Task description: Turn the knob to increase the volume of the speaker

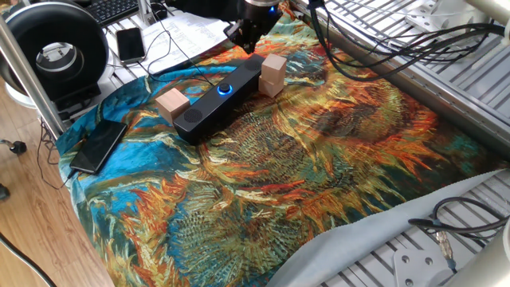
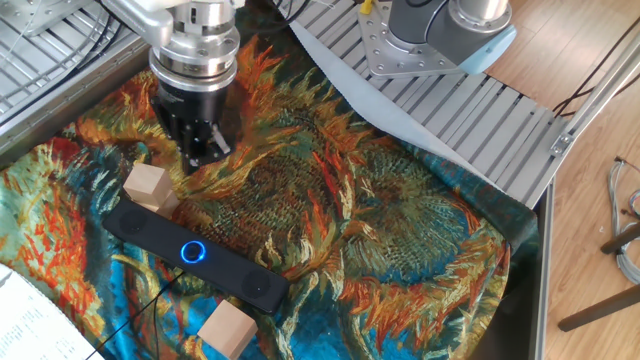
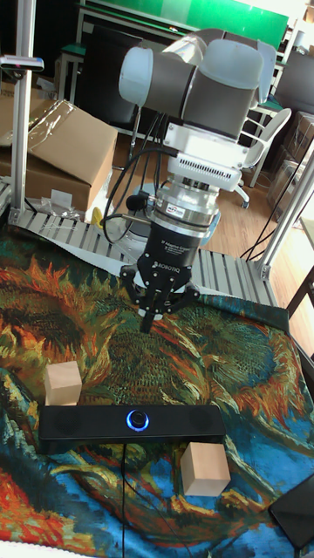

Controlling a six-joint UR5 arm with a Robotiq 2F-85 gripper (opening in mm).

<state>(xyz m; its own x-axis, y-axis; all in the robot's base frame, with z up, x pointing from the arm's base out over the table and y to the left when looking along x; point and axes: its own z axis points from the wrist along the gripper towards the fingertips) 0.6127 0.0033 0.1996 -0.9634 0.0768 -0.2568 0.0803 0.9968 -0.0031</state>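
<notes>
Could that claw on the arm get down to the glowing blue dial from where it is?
Probably yes. The gripper hangs above the cloth just behind the speaker, and nothing covers the knob. The three wooden blocks sit off to either side, leaving the way down free.

The speaker point(image 3: 131, 426), a long slim black bar, is lying flat on the desk. The knob point(image 3: 137, 420), small and round, is sitting mid-top and glowing with a blue ring point(image 2: 193, 251).
</notes>
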